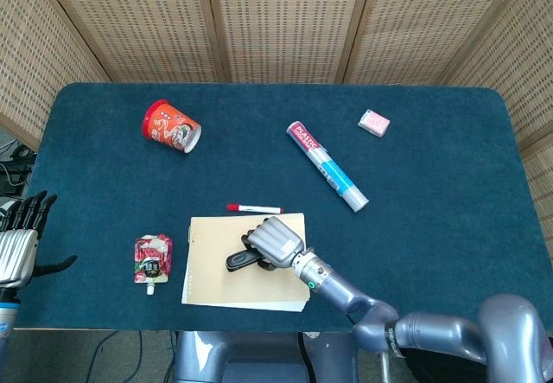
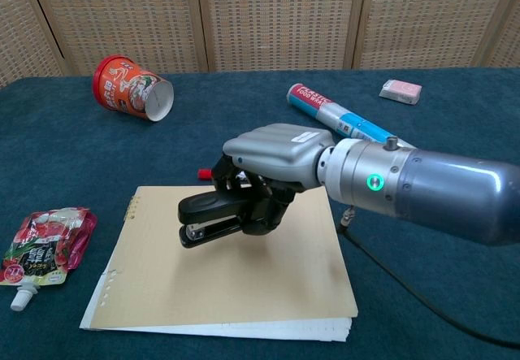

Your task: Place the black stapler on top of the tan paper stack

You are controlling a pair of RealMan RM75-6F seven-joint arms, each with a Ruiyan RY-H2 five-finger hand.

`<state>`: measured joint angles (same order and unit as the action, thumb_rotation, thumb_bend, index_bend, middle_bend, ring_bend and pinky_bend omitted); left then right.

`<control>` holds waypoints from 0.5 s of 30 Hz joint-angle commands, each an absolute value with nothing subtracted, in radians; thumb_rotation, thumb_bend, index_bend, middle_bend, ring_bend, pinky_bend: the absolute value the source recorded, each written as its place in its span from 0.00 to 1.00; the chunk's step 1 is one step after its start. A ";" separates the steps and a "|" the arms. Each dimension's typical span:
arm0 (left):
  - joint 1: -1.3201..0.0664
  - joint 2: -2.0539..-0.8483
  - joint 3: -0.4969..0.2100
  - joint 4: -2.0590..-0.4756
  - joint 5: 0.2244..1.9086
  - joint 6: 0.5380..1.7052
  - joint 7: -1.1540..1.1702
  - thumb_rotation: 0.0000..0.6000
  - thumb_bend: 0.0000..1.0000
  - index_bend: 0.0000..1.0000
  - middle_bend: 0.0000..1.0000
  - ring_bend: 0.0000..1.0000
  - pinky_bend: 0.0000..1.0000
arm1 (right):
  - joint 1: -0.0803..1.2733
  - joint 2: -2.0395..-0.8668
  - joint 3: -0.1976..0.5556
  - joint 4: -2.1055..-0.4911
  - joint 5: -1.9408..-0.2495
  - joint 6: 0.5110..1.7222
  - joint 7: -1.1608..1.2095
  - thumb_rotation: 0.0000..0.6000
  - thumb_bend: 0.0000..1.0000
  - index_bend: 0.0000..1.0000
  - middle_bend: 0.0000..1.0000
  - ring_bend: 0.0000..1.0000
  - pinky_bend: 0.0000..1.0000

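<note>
My right hand (image 1: 274,239) (image 2: 272,165) grips the black stapler (image 1: 242,259) (image 2: 213,215) and holds it above the tan paper stack (image 1: 216,284) (image 2: 219,283), its nose pointing left. A shadow lies on the paper beneath it; I cannot tell whether the stapler touches the sheet. My left hand (image 1: 19,243) hangs at the left edge of the head view, off the table, fingers spread with nothing in them.
A red cup (image 1: 171,126) (image 2: 133,88) lies on its side at the back left. A red marker (image 1: 254,207) lies just behind the stack. A plastic-wrap tube (image 1: 327,165) (image 2: 344,120), a pink eraser (image 1: 373,123) (image 2: 400,91) and a red pouch (image 1: 152,260) (image 2: 45,242) lie around.
</note>
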<state>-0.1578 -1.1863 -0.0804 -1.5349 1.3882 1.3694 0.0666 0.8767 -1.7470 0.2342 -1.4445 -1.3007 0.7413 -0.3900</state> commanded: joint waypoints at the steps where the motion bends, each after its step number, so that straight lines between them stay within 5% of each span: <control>1: -0.159 -1.184 -0.083 -1.534 1.385 1.367 0.060 1.00 0.00 0.00 0.00 0.00 0.00 | 0.902 -1.798 0.219 -1.388 -1.303 0.729 -0.376 1.00 0.57 0.65 0.67 0.62 0.56; 4: -0.160 -1.181 -0.083 -1.531 1.382 1.363 0.053 1.00 0.00 0.00 0.00 0.00 0.00 | 0.909 -1.828 0.206 -1.351 -1.310 0.732 -0.362 1.00 0.48 0.61 0.65 0.61 0.56; 6: -0.162 -1.181 -0.083 -1.530 1.381 1.360 0.051 1.00 0.00 0.00 0.00 0.00 0.00 | 0.913 -1.839 0.197 -1.332 -1.320 0.735 -0.359 1.00 0.21 0.39 0.50 0.49 0.50; 8: -0.163 -1.181 -0.083 -1.529 1.380 1.357 0.051 1.00 0.00 0.00 0.00 0.00 0.00 | 0.921 -1.841 0.181 -1.313 -1.343 0.733 -0.365 1.00 0.03 0.17 0.28 0.28 0.35; 11: -0.164 -1.182 -0.083 -1.529 1.379 1.357 0.053 1.00 0.00 0.00 0.00 0.00 0.00 | 0.928 -1.830 0.170 -1.304 -1.357 0.728 -0.353 1.00 0.00 0.05 0.11 0.10 0.17; 15: -0.165 -1.186 -0.081 -1.529 1.381 1.358 0.061 1.00 0.00 0.00 0.00 0.00 0.00 | 0.923 -1.782 0.174 -1.341 -1.386 0.764 -0.347 1.00 0.00 0.04 0.09 0.08 0.13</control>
<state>-0.1649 -1.1862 -0.0807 -1.5293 1.3809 1.3580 0.0611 0.9256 -1.8074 0.1716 -1.3192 -1.3723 0.7467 -0.3498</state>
